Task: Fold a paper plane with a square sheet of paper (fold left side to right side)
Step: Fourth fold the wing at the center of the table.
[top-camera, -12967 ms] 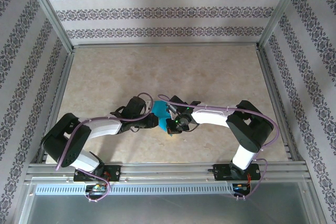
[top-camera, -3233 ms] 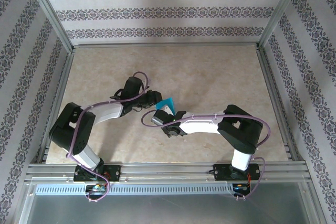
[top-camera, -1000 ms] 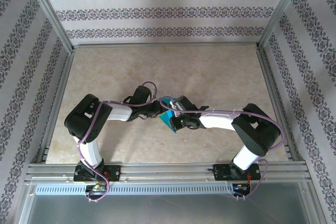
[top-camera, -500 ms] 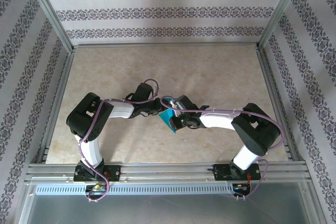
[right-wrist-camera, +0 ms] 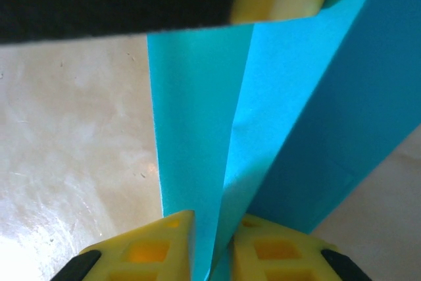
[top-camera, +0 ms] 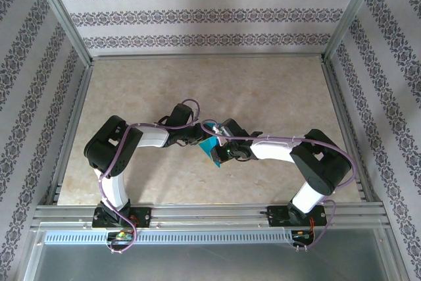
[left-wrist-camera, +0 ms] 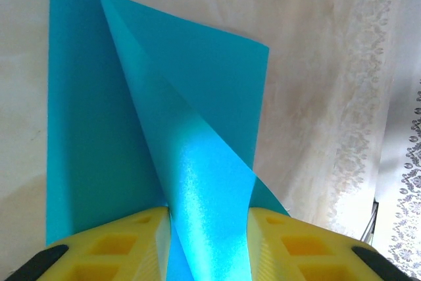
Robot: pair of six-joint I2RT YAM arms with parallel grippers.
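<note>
Left wrist: plain square sheet of paper (left-wrist-camera: 197, 97) pinched between yellow jaws.

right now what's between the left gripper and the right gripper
The folded square sheet of paper spans the gap between the left gripper and the right gripper, seen in the top view.

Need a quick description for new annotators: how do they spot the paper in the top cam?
Start at the beige marbled table and go to its middle, where the two arms meet. The left gripper and right gripper flank the sheet of paper there. It is small, partly folded and teal-blue, the one bright thing among black-and-white arms.
</note>
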